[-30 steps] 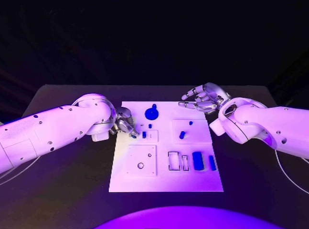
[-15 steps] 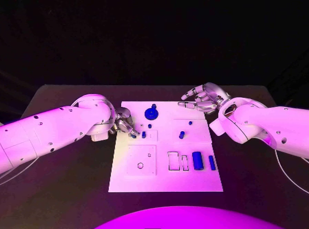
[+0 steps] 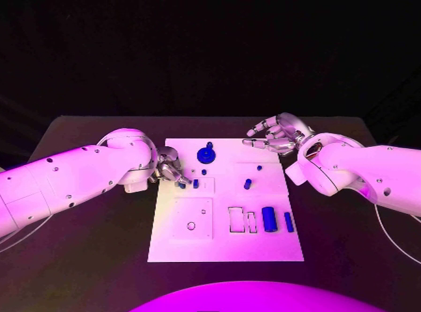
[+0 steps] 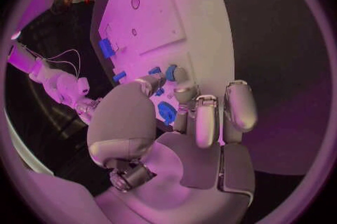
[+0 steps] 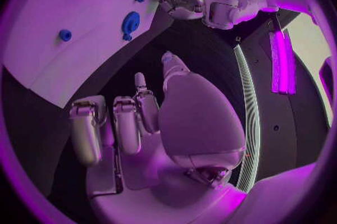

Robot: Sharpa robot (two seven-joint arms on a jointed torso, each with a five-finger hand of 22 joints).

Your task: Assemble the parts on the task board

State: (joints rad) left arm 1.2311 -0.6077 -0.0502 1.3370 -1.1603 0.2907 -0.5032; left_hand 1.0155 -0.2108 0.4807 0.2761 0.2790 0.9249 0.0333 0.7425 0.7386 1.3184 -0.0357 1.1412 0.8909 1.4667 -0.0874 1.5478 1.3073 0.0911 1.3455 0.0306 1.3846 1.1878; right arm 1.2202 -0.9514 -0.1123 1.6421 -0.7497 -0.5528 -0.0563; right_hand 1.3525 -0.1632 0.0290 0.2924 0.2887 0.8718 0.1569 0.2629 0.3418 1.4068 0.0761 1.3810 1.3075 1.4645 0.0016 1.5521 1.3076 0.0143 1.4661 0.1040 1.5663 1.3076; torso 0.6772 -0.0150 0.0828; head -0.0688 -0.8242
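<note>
At the board's (image 3: 227, 244) left edge, left of frame centre, our left hand (image 3: 170, 166) has its fingertips down on a small blue peg (image 3: 182, 184); the left wrist view shows a blue piece (image 4: 171, 72) pinched between thumb and a finger. Our right hand (image 3: 278, 134) hovers off the board's upper right corner, fingers curled loosely, holding nothing. More parts sit on the board: a round knob (image 3: 206, 155) near its top, a peg (image 3: 248, 184) at mid-board and two bars (image 3: 269, 219) toward the lower right. We judge these pieces light, rigid and smooth, so likely slippery under metal fingertips. We would take each by its sides in a fingertip pinch, kept upright for seating.
</note>
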